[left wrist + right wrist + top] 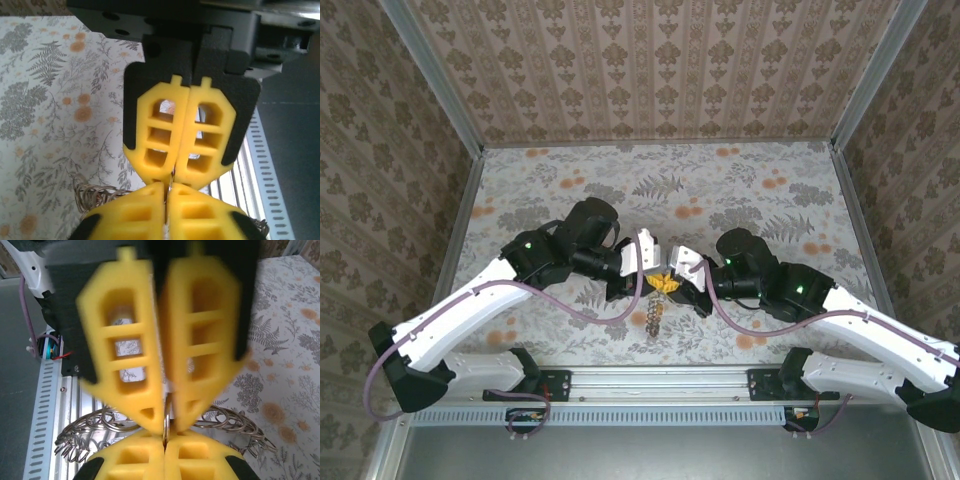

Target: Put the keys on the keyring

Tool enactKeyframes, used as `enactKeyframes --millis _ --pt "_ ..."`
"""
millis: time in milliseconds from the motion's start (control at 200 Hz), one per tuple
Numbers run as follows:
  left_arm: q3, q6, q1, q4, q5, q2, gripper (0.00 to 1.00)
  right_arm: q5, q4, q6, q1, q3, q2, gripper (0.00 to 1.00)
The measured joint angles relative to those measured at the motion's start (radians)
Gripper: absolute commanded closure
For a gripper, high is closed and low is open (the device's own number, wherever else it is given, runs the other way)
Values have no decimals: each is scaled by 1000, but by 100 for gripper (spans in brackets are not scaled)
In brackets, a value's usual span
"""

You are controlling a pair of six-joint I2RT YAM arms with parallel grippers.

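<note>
The keyring [231, 423] hangs pinched between left tool [166, 199] and right tool [165, 446].

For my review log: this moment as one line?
left tool: shut on keyring | right tool: shut on keyring | tips meeting

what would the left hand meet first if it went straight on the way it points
The right hand: its shut yellow fingertips face the left hand tip to tip, with a thin metal loop seemingly between them. Whether they already touch is unclear.
</note>
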State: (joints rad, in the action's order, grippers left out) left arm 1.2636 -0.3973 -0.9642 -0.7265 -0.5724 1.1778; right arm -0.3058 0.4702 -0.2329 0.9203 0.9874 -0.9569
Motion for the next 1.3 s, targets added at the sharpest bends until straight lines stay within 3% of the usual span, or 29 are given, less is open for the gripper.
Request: enactKeyframes --millis 265,610,770,1170,1300 --pt "-89 41 30 118 -80 -85 100 -11 -64 15 3 -24 36 100" --pt "-299 235 106 449 -228 -241 100 -28 -194 69 6 -87 112 81" --pt "-328 285 110 520 -246 -252 100 -34 -212 77 4 -90 121 99" --pt "-306 271 111 490 -232 -221 100 -25 -200 67 -5 -90 122 100" --pt "-203 194 73 327 -137 -169 78 11 -135 36 -6 -58 106 100"
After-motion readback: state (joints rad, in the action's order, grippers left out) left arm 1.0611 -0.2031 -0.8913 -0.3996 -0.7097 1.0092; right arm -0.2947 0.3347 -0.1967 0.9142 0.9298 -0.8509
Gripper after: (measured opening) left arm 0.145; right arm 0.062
